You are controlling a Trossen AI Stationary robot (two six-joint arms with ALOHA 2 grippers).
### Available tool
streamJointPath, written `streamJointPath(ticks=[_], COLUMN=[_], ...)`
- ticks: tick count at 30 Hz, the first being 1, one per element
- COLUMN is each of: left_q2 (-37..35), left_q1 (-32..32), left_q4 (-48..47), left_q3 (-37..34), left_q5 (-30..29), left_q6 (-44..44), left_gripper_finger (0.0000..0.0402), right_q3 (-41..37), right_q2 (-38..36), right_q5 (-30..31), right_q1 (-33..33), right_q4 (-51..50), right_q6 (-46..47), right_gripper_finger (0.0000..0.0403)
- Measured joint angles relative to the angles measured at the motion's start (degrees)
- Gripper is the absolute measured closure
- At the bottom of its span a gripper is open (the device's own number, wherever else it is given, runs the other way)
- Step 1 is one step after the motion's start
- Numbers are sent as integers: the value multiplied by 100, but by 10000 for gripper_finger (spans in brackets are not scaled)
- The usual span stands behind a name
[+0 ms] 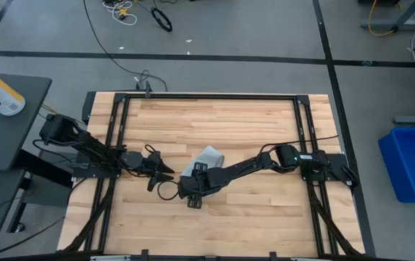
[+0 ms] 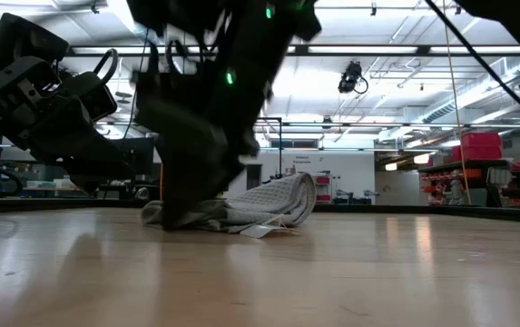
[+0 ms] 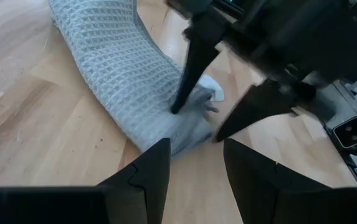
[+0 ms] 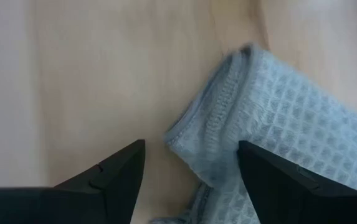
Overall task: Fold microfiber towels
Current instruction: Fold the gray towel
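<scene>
Grey-blue microfiber towel (image 1: 208,157) lies bunched: soft, light, limp. Our right gripper (image 4: 190,168) spread over hemmed corner; we'd pinch there. Left gripper (image 3: 195,163) apart, near.

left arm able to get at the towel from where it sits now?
Probably yes. The left gripper is open, just short of the towel, bare wood between them. But the right gripper, also open, straddles the near end, so the two could clash.
</scene>
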Motion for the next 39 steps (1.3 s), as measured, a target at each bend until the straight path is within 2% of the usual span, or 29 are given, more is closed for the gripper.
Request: streamJointPath(ticks=[7, 10, 13, 17, 18, 22, 31, 36, 39], left_q2=[-4, -4, -2, -2, -2, -2, -2, -2, -2], left_q1=[0, 0, 0, 0, -1, -2, 0, -1, -1], left_q4=[168, 154, 165, 155, 156, 155, 151, 146, 137], left_q3=[0, 0, 0, 0, 0, 0, 0, 0, 0], left_q5=[0, -1, -4, -63, -74, -98, -101, -101, -100], left_q6=[-15, -20, -24, -58, -58, -69, -85, -87, -85], left_gripper_finger=[244, 244, 244, 244, 244, 244, 244, 244, 244], right_q3=[25, 88, 386, 633, 705, 1087, 2357, 2094, 2014], right_q2=[156, 172, 230, 216, 216, 214, 203, -226, -420], right_q5=[57, 227, 489, 1147, 1314, 1674, 2622, 2886, 3257], right_q1=[25, 57, 130, 225, 256, 335, 221, -56, -231], right_q4=[199, 147, -204, -321, -426, -779, -2624, -3255, -3864], right_q6=[-6, 34, -34, -60, -97, 72, 522, 949, 1252], right_gripper_finger=[134, 155, 215, 359, 378, 392, 398, 398, 398])
